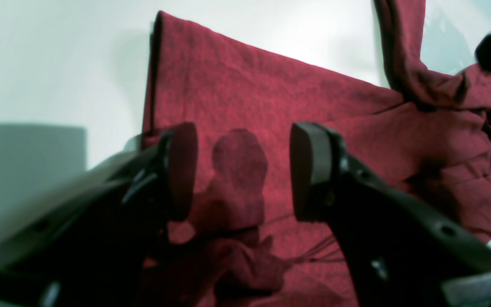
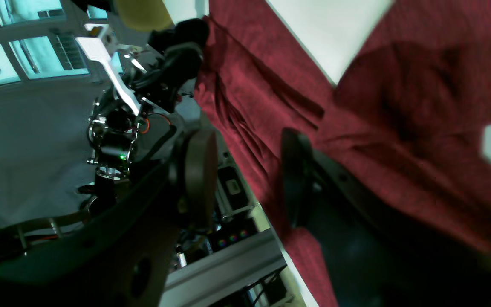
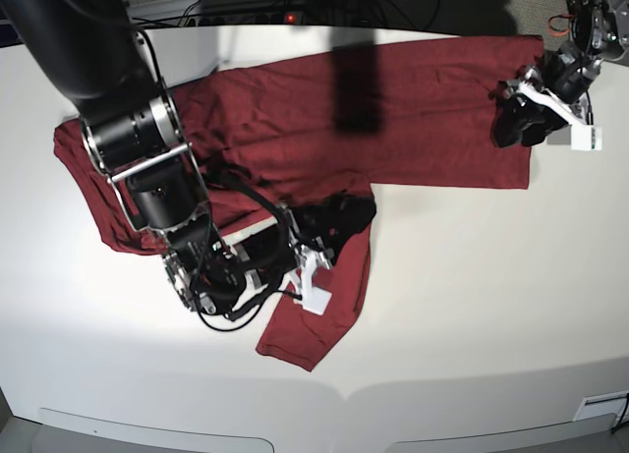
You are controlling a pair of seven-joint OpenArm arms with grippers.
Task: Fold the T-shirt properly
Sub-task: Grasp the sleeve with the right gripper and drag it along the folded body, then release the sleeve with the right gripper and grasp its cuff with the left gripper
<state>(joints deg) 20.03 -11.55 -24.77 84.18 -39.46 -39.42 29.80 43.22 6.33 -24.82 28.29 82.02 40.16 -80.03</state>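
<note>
Fabric first: I am looking at the T-shirt [image 3: 295, 129], maroon, thin and wrinkly, spreading across the white table [image 3: 472, 306] from the left of the base view to the upper right, one sleeve trailing down toward the lower centre. I am judging it light, soft and limp, likely to sag and crease wherever it is lifted; a hem, cuff or shoulder seam looks the surest place to pinch, with both layers taken together.

Nearest item, centre-left of the base view: the right gripper [image 3: 329, 239] is moving quickly, well above the table, over the sleeve where it joins the body. In the right wrist view the right gripper's [image 2: 247, 172] jaws are standing apart with nothing between them, cloth lying just beyond the far finger and running past the table edge.

Farther item, upper right of the base view: the left gripper [image 3: 523, 119] is hovering at the shirt's right-hand edge. In the left wrist view the left gripper's [image 1: 243, 170] jaws are spread wide and empty, flat cloth [image 1: 249, 98] lying directly beneath and beyond them, bunched folds at the right of the frame.
</note>
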